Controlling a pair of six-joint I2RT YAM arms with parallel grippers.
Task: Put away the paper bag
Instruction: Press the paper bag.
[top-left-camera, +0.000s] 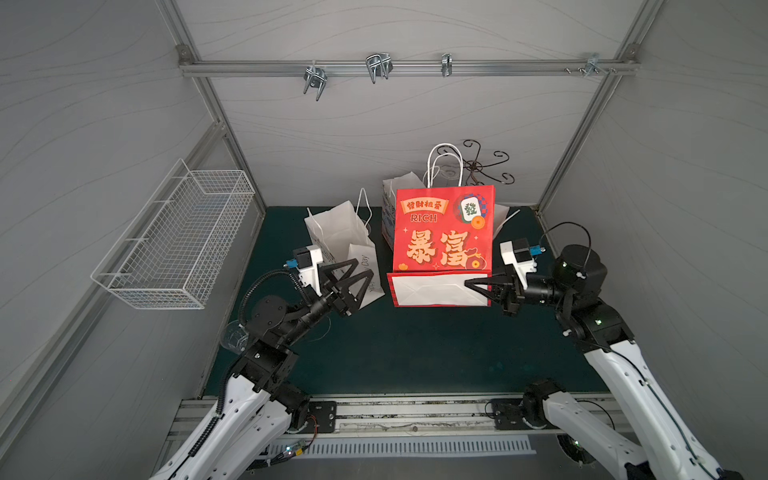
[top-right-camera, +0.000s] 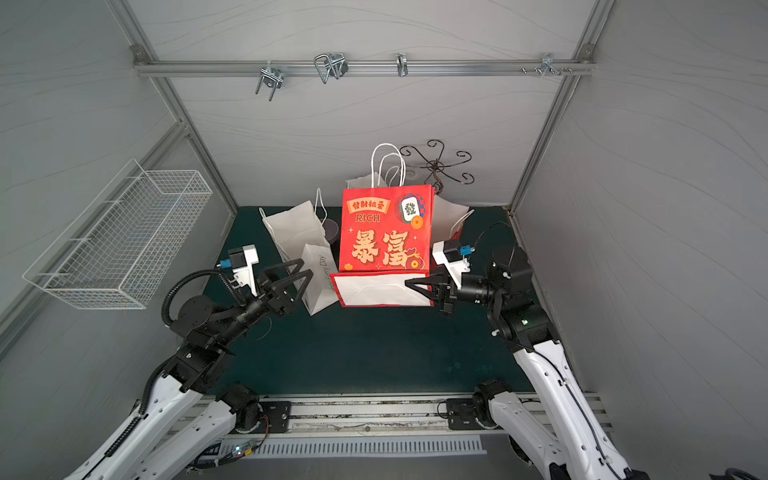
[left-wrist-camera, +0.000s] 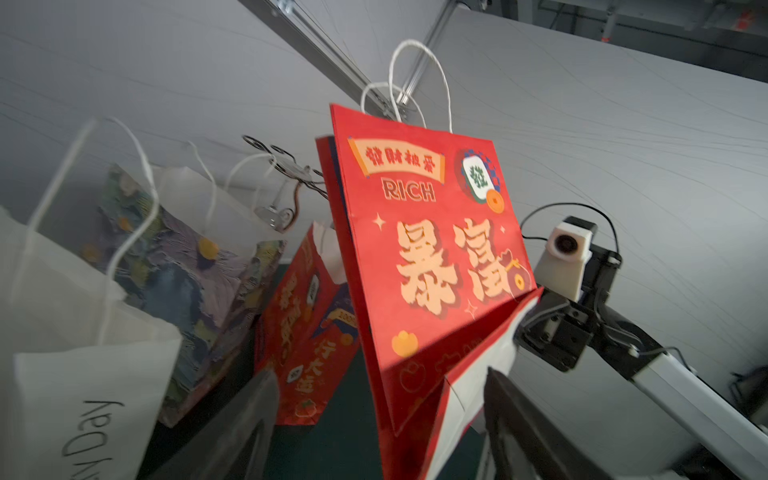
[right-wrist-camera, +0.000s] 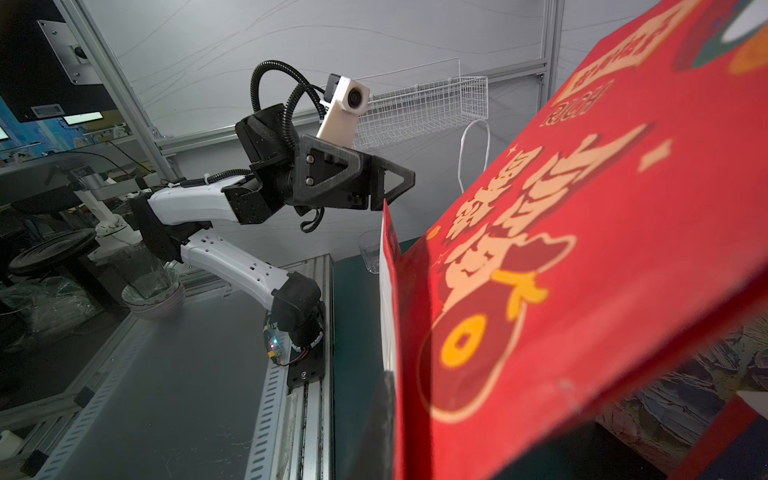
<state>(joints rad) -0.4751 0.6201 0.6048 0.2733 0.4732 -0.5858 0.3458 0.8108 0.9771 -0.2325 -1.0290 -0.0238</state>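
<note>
Pinched tight on the red paper bag (top-left-camera: 444, 232), the right claw (top-left-camera: 478, 286) grips the bag's white bottom flap, and the bag hangs in the air above the green mat (top-left-camera: 415, 353) with its rope handles up. Both top views show this, and in a top view the left claw (top-right-camera: 301, 272) is wide open and holds nothing, close beside a white bag (top-right-camera: 303, 232) but not gripping it. From the left wrist view, the red bag is flat and thin, with gold letters and the word RICH. From the right wrist view, the red front fills most of the right side of the picture. I think the bag is being carried now.
</note>
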